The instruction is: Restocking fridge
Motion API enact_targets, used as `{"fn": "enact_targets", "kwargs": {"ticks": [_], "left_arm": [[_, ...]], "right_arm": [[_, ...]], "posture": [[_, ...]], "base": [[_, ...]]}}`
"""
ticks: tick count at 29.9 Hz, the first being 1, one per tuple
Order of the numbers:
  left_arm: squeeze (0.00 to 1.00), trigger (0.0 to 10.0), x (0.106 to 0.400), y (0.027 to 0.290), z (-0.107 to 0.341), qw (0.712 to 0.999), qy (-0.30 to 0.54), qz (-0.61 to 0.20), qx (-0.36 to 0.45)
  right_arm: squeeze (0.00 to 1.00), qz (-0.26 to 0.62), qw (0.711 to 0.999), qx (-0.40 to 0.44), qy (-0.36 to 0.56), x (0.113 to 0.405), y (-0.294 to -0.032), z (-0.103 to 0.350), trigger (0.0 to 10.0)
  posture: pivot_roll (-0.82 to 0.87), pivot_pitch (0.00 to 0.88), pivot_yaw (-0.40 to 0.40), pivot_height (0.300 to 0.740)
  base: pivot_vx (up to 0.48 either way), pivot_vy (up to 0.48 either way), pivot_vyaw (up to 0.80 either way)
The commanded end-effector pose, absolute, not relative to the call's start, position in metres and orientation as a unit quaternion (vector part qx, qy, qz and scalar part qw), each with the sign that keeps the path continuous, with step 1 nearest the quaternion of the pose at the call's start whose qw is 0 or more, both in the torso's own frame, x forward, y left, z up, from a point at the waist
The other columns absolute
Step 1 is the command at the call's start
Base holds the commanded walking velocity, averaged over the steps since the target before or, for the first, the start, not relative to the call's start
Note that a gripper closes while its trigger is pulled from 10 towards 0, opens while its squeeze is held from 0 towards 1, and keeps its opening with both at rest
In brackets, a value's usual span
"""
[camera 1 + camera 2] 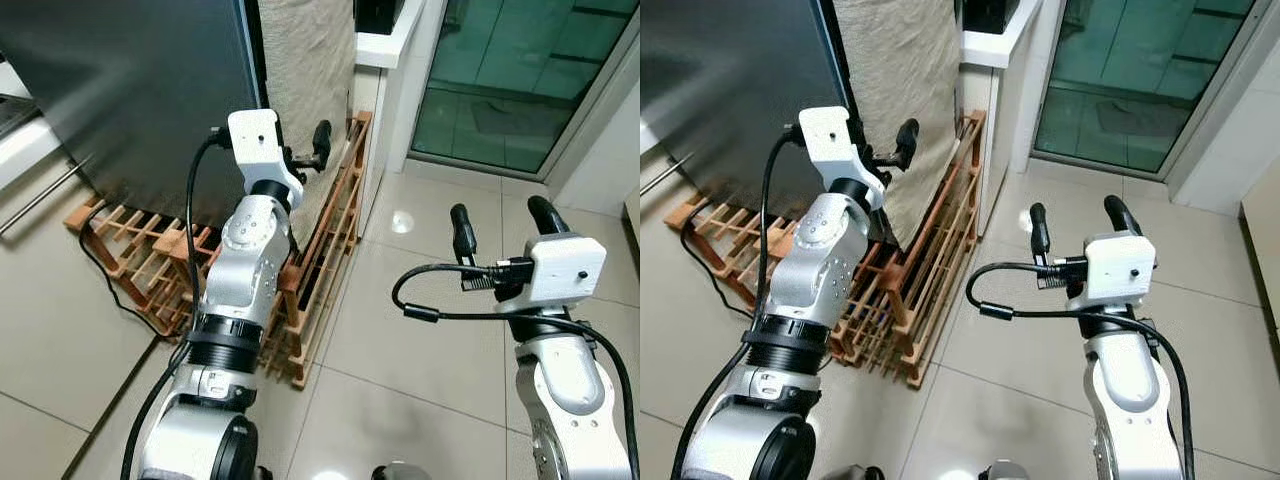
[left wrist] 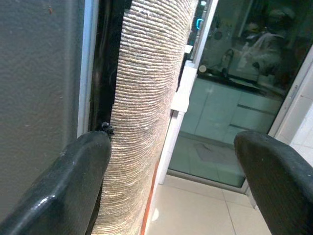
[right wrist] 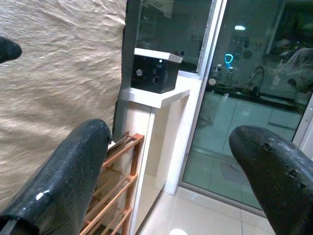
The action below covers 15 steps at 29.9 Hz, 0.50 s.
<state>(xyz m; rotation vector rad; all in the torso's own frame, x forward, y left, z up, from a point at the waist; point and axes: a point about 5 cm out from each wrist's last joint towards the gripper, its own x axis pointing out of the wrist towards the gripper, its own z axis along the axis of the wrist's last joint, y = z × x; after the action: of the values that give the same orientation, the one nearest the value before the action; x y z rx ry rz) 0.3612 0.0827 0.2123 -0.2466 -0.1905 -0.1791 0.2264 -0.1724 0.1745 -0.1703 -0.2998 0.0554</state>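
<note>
The fridge (image 1: pixel 130 90) is a tall dark grey slab at the left, door closed, with a beige woven cloth (image 1: pixel 305 70) hanging down its right side. The left gripper (image 2: pixel 171 176), fingers spread, sits at the fridge's right edge beside the cloth. A wooden rack (image 1: pixel 320 250) lies below. The right gripper (image 1: pixel 500 225), also spread, hovers over open tiled floor (image 1: pixel 410 350) near a glass door (image 1: pixel 500 80).

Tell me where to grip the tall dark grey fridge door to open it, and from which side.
Grip the dark grey fridge door along its vertical right edge, beside the beige woven cloth. Come from the front right: the open left gripper already hovers at that edge, likely the only narrow lip here that two fingers could hook.
</note>
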Motion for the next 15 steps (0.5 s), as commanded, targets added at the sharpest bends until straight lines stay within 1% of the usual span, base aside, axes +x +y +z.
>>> {"fn": "enact_targets", "kwargs": {"ticks": [1,5,10,15], "left_arm": [[0.0,10.0,0.365,0.088,0.209,0.985,-0.076,-0.071,-0.136],[0.0,10.0,0.364,0.086,0.206,0.984,-0.072,-0.078,-0.143],[0.0,10.0,0.364,0.075,0.204,0.981,-0.068,-0.098,-0.152],[0.0,10.0,0.368,0.078,0.201,0.98,-0.045,-0.074,-0.178]], "right_arm": [[0.0,0.028,0.985,-0.087,-0.147,0.224,-0.175,0.177,10.0],[0.0,0.026,0.985,-0.088,-0.143,0.224,-0.176,0.176,10.0],[0.0,0.029,0.986,-0.085,-0.142,0.224,-0.175,0.177,10.0],[0.0,0.03,0.986,-0.083,-0.141,0.225,-0.174,0.177,10.0]], "posture": [[-0.24,0.119,0.05,0.74],[-0.23,0.119,0.047,0.74],[-0.23,0.12,0.045,0.74],[-0.24,0.119,0.046,0.74]], "base": [[0.0,0.0,0.0],[0.0,0.0,0.0],[0.0,0.0,0.0],[0.0,0.0,0.0]]}}
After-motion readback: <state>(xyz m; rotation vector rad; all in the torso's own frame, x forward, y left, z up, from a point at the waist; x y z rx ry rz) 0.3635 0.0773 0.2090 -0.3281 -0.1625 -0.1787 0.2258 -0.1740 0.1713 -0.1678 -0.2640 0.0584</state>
